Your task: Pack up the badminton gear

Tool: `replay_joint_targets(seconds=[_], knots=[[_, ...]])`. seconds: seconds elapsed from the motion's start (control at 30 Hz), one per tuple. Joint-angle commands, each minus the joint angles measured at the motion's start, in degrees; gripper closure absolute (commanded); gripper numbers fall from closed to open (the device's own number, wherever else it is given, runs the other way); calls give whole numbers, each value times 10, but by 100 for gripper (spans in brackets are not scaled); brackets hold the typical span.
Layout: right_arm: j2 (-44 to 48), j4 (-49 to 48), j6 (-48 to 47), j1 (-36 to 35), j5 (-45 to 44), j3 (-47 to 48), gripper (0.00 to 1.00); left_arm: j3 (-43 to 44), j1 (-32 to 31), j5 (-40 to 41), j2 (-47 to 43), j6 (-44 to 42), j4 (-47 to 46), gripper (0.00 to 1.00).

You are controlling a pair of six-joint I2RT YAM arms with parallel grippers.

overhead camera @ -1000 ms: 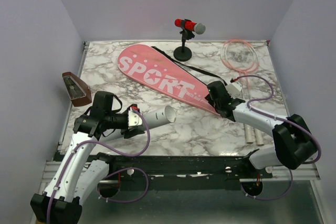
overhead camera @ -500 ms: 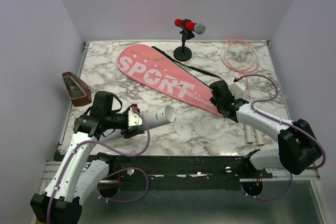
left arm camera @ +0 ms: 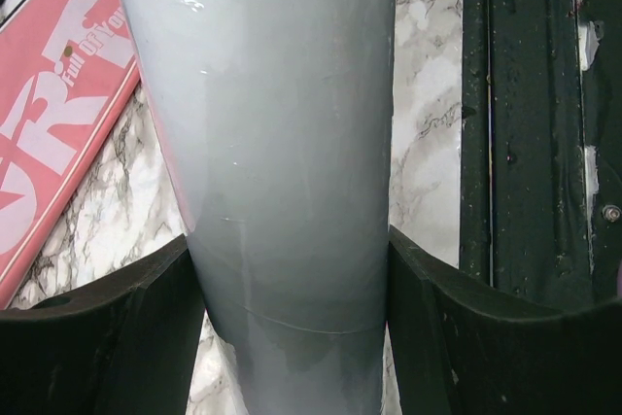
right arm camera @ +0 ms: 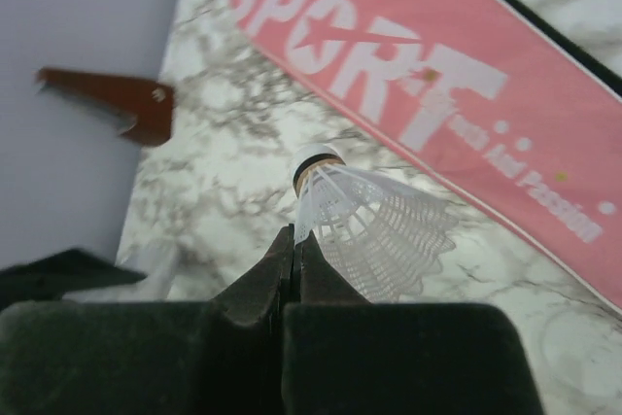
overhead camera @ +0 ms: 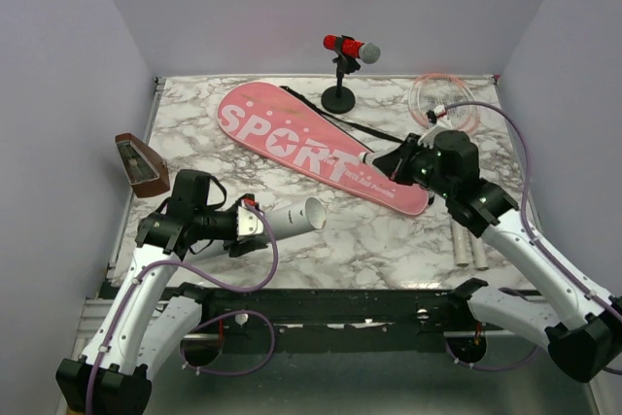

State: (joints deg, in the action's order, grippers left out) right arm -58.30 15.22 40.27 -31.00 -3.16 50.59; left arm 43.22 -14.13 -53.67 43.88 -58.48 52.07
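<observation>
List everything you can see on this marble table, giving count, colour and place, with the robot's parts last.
long pink bag lettered SPORT with black strap: one, pink, diagonal across the middle.
thin pink-framed rackets with white handles: two, right side.
long white tube: one, white, near left, held off the table.
white shuttlecock: one, white, held above the bag.
red microphone on black stand: one, far centre.
brown wedge-shaped box: one, left edge.
marble table: one, white and grey.
left gripper: one, black, clamped on the tube.
right gripper: one, black, shut on the shuttlecock.
</observation>
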Motion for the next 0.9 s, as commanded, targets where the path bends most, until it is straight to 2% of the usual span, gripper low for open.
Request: replay_joint_targets(seconds=[0.0,0.1,0.37,0.63,0.87], knots=[[31,93,-92,1,263,72,96,-5,-4,-3,-2,-22,0,48],[44,125,-108,2,348,117,95,-5,-4,-9,-1,-22,-2,48],[25,183,-137,1,461,183,94,0,-4,-7,2,-20,-1,48],[-3,202,-157,-16,460,189,93,2,-4,-10,5,-11,-7,48],[-59,174,-152,-112,397,215,93,7,-4,-9,13,2,-18,48]])
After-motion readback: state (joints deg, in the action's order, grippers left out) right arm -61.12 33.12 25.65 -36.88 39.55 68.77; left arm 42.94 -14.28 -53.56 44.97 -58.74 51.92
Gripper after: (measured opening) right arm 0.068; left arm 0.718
